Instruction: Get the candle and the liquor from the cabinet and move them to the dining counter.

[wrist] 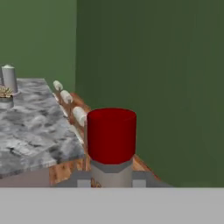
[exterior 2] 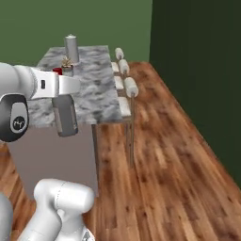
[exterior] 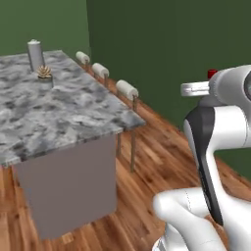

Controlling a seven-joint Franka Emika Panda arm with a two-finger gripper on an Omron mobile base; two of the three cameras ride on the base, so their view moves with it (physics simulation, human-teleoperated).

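Red cap of liquor point(wrist: 111, 135) fills foreground, bottle upright, pinched in my gripper point(wrist: 111, 177). Dining counter point(exterior: 59, 112) lies ahead, off to left; succulent point(exterior: 44, 72) and grey roll point(exterior: 35, 54) at far end.

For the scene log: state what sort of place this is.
Likely a home kitchen or dining area: a dining counter with a marbled stone top, cushioned stools along its right side, wood plank flooring and green walls. A potted succulent and grey cylinder roll stand on it.
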